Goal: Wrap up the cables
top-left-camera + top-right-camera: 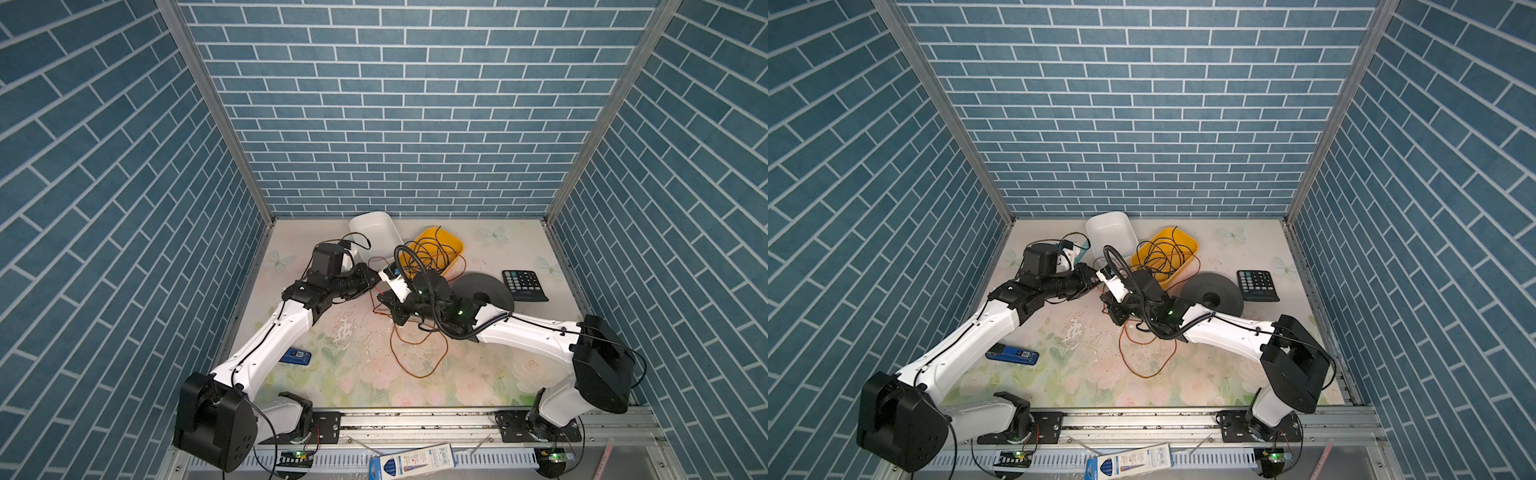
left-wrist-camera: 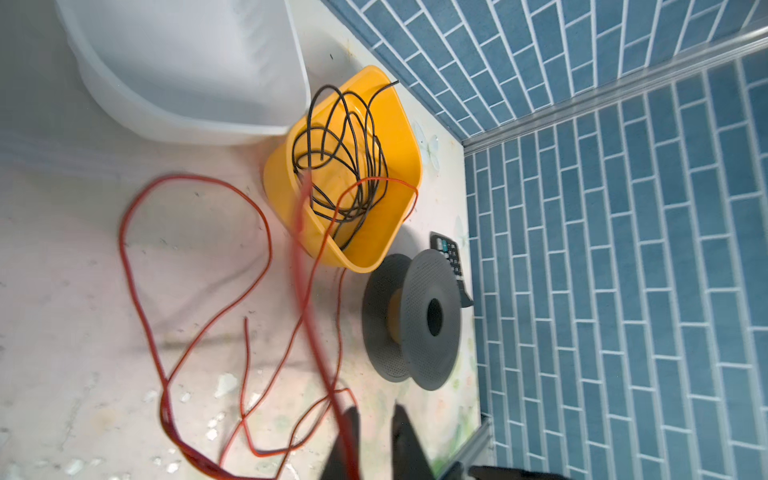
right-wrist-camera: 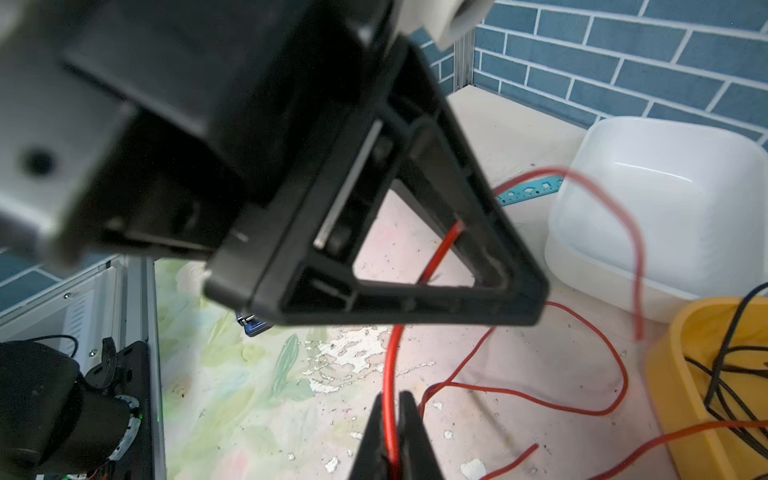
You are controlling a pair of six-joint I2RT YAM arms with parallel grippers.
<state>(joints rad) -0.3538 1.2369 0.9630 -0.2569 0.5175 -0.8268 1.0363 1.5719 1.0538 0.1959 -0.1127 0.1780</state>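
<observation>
Both arms have white link shells joined by black joint housings, the left arm [image 1: 266, 345] and the right arm [image 1: 536, 336] each bolted to a black base plate. A thick black corrugated hose [image 1: 419, 286] loops over the right wrist, where small green lights glow. The right gripper [image 3: 388, 436] has plain black, wedge-shaped fingers.

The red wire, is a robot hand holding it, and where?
Yes. Both grippers, left and right, have the wire between their fingertips, mid-length; its loops lie loose on the table.
</observation>
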